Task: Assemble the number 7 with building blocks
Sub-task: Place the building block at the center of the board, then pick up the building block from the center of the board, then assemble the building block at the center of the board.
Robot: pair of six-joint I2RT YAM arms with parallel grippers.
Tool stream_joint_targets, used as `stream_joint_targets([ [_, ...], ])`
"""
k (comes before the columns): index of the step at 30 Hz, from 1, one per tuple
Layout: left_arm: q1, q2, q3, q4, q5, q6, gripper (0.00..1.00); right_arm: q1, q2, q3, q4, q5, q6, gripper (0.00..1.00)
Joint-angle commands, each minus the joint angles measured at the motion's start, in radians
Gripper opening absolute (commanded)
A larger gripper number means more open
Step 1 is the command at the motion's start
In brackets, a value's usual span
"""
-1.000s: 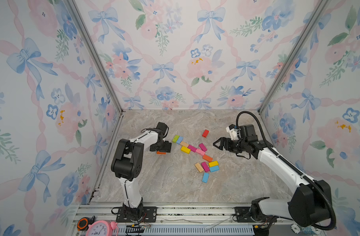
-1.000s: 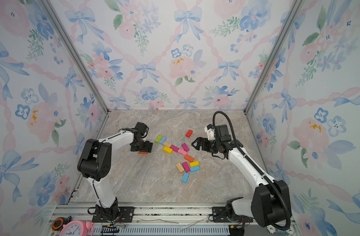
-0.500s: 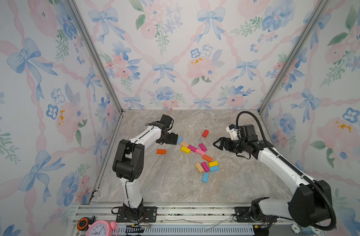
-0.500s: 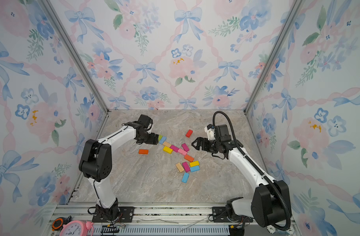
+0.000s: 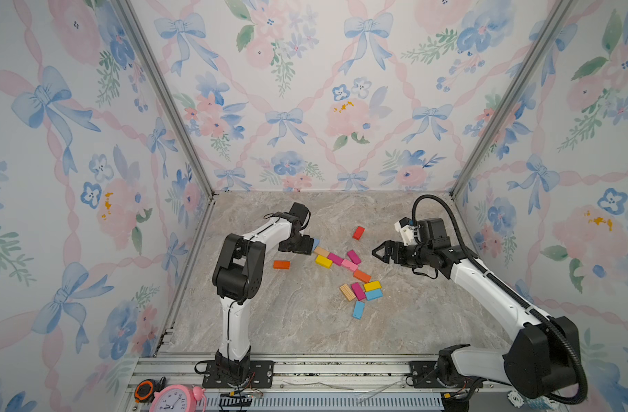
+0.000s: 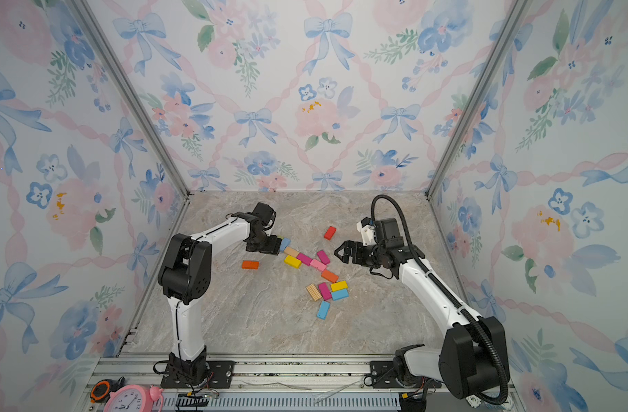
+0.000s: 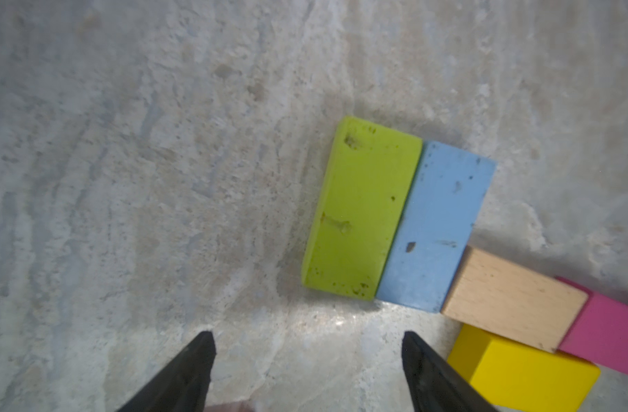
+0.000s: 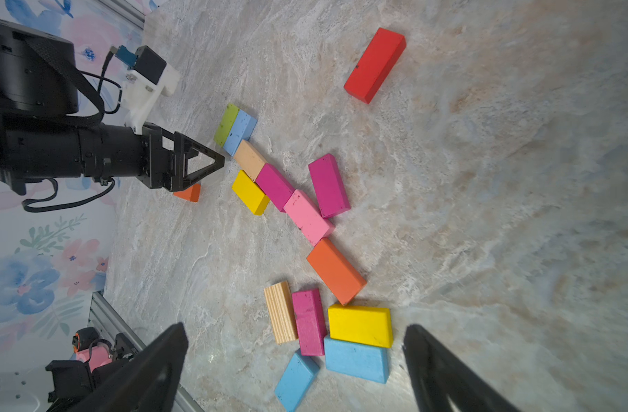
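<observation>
Overhead, in both top views: building blocks [image 5: 361,275] flat on the marble tabletop [image 5: 269,321], near its middle. Shows a diagonal row [image 5: 335,258] running from 10 o'clock to 4 o'clock: light-blue block [image 5: 316,243], plain wood block [image 5: 321,252], then magenta, pink and orange, each touching the next. Adds a yellow block [image 5: 323,261] against the row's 7 o'clock flank and a second magenta block [image 5: 353,256] against its 1 o'clock flank. Places a cluster [image 5: 358,291] of five blocks at 6 o'clock of the row's lower end, a red block [image 5: 358,232] alone at 12 o'clock, and a lone orange block [image 5: 281,264] at 9 o'clock. Sets the left gripper [image 5: 308,247] at the row's 10 o'clock end, just beside the light-blue block; sets the right gripper [image 5: 376,252] at 3 o'clock of the row, clear of every block, jaws spread and empty.

Next, left wrist view: left fingers [image 7: 191,367] apart, nothing between them, over bare marble. Shows a green block [image 7: 362,210] and the light-blue block lying long side to long side, touching, just ahead of the fingertips; plain wood block butted against the light-blue one, yellow and magenta blocks touching the wood.

Lastly, right wrist view: right fingers [image 8: 155,356] wide apart, holding nothing, cluster seen between them, not touched. Shows the left gripper side-on, tips near the green block, half hiding the lone orange block; red block well apart from the row.
</observation>
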Motion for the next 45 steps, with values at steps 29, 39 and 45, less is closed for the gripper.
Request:
stream_joint_targets([
  [29,-0.036,0.114,0.171,-0.084,0.031,0.013,0.25,0.013,-0.016,-0.005,-0.015,0.020,-0.015,0.96],
  [39,-0.088,-0.194,-0.050,-0.083,-0.021,0.367,0.19,0.018,-0.041,-0.020,0.010,0.017,0.002,0.97],
  [45,-0.125,-0.349,-0.229,-0.031,0.043,0.826,0.17,0.027,-0.056,-0.021,0.018,0.020,0.001,0.97],
])
